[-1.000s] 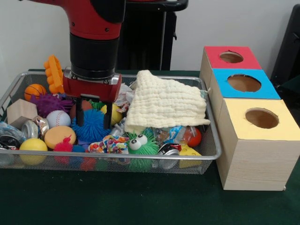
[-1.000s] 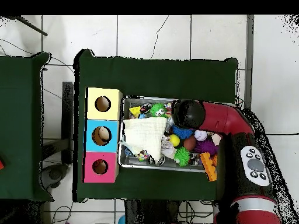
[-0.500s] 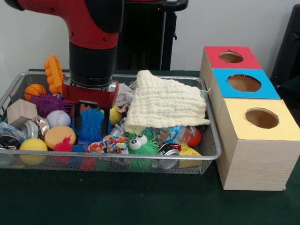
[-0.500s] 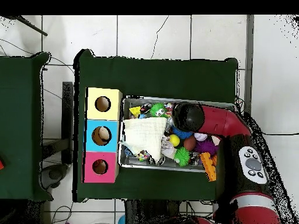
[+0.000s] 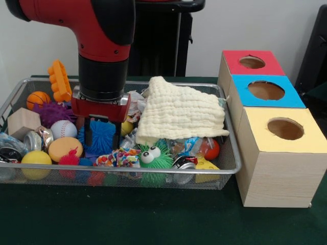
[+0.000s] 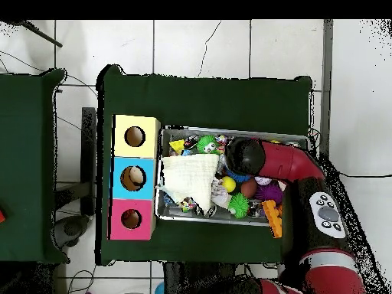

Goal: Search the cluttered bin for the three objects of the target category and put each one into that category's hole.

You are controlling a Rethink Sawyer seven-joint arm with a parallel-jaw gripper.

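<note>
I have my gripper [image 5: 102, 133] down in the bin [image 5: 225, 168], on the left side. Its 2 fingers [image 5: 88, 133] are spread apart, 1 on each side of a blue spiky ball [image 5: 102, 136]. They do not look closed on it yet.

I think I am at the grab step. The spiky balls seem to be what I am after, but I cannot be sure which kind is wanted. Next I need to squeeze the fingers on the blue ball and lift it straight up.

Going right, a green spiky ball with eyes [image 5: 153, 156] sits at the front. A cloth [image 5: 179, 113] covers the right part of the bin and may hide more toys.

Far right is the box [image 5: 278, 173] with 3 holes: red [image 5: 252, 62], blue [image 5: 266, 90], yellow [image 5: 285, 128]. I cannot tell which hole is right.
</note>
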